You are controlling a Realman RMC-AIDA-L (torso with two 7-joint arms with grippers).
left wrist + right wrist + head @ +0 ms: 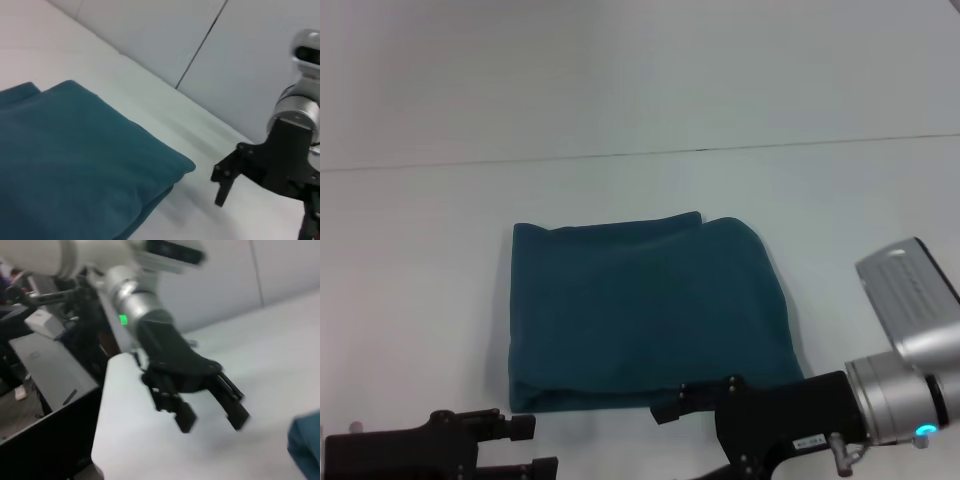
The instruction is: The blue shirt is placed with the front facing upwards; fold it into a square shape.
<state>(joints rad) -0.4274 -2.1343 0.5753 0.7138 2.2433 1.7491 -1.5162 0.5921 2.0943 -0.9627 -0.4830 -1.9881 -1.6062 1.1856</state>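
The blue shirt (645,310) lies folded into a near-square near the desk's (420,250) front edge. Left tool (210,412) hangs wide, holding nothing; right tool (670,408) likewise. Folding looks finished; only retreat remains.

Head view high over the table (420,250); both wrist views low, seemingly facing each other's claw.

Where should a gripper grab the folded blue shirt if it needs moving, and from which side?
Probably the near folded edge of the blue shirt, approached low from the robot's side: the layers stack into a thick rounded lip there, and the right gripper sits beside it.
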